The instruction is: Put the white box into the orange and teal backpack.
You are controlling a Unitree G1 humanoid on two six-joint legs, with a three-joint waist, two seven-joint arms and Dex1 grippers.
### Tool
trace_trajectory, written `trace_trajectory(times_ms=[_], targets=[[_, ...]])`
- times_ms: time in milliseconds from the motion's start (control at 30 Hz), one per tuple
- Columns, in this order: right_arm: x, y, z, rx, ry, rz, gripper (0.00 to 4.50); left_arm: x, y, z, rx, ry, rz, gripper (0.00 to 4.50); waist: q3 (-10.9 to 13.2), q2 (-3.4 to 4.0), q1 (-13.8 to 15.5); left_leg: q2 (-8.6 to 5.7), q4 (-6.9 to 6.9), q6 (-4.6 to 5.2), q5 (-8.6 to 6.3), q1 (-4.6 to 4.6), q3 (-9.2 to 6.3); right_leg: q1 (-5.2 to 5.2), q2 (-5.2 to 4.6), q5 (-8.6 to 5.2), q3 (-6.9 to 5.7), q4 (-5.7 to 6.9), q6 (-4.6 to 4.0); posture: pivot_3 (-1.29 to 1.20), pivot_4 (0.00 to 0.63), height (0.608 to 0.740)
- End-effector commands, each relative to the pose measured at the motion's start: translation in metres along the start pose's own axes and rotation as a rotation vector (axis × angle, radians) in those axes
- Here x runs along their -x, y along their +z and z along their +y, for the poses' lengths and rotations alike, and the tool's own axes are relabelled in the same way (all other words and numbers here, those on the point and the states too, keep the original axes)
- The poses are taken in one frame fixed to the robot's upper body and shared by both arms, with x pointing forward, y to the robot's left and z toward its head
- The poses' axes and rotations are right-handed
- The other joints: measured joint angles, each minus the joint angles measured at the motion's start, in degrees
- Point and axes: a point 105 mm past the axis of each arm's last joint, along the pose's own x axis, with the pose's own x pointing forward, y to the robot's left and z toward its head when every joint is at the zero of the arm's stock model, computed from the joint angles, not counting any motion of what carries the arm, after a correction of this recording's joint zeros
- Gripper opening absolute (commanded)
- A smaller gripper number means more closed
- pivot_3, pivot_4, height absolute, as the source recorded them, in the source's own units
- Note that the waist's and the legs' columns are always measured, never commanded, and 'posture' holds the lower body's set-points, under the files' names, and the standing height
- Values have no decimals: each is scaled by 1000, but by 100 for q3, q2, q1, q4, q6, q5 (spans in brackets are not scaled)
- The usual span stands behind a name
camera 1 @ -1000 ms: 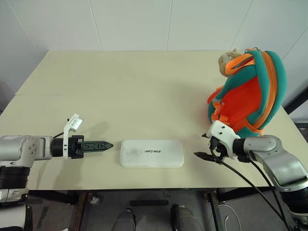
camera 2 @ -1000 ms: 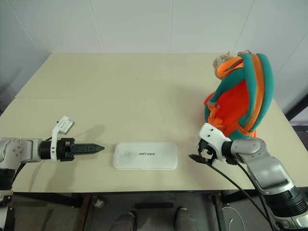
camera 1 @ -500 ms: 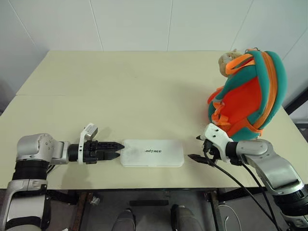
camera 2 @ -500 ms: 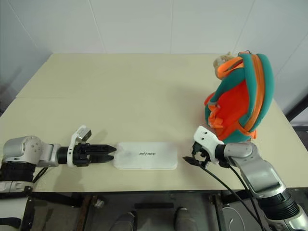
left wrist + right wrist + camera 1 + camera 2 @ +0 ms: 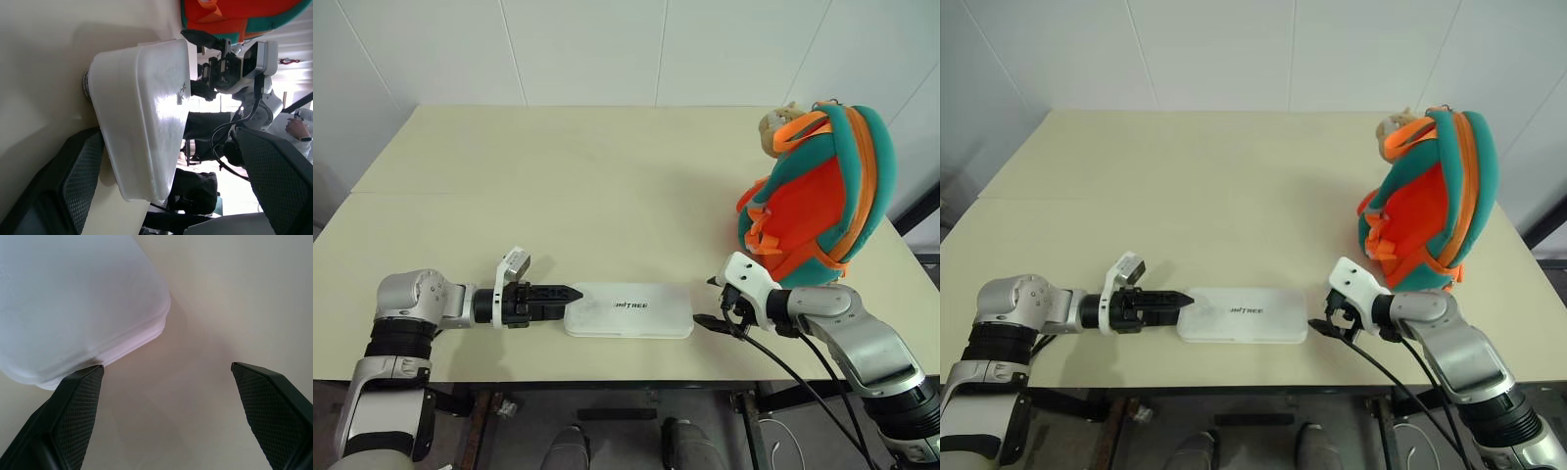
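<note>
The white box lies flat near the table's front edge, lettering up. My left gripper is level at the box's left end. It is open, and in the left wrist view the box has its end between the fingers. My right gripper is open just off the box's right end. In the right wrist view a corner of the box lies close to one of its fingers. The orange and teal backpack stands upright at the right, behind the right gripper.
The cream table stretches bare behind the box. A tan plush charm hangs at the backpack's top. A black cable runs from the right wrist over the table's front edge. White walls close the back.
My left gripper has travelled right along the table, from a gap away to the box's left end. The box looks nudged slightly rightward. The right gripper has moved a little left, closer to the box.
</note>
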Motion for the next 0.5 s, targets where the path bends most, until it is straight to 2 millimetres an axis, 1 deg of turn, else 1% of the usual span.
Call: trace_trajectory(times_ms=[33,133,333,400,500], targets=[[1,14,5,43,10,-40,4468,-9,-7,8,9,18,43,4313,0,0,0,0,0,0,0,0,0,0,0,0,0,0,0,0,150,740],[2,14,6,44,14,-39,4500,-12,-4,8,-7,11,45,3598,0,0,2,0,1,0,0,0,0,1,0,0,0,0,0,0,150,740],[4,13,6,43,9,-35,4500,-21,-2,9,-39,18,74,1668,0,0,4,0,0,0,0,-3,-1,-1,1,0,0,-3,0,0,150,740],[5,13,4,41,1,-34,4500,-23,2,6,-52,9,68,1354,-1,-3,11,0,2,0,0,-4,-1,0,0,0,-1,-6,0,0,150,740],[9,14,0,33,-20,-38,4500,-24,6,3,-76,2,64,1274,-1,-3,-1,-1,6,0,-1,-6,-1,1,0,3,0,-8,1,0,150,740]])
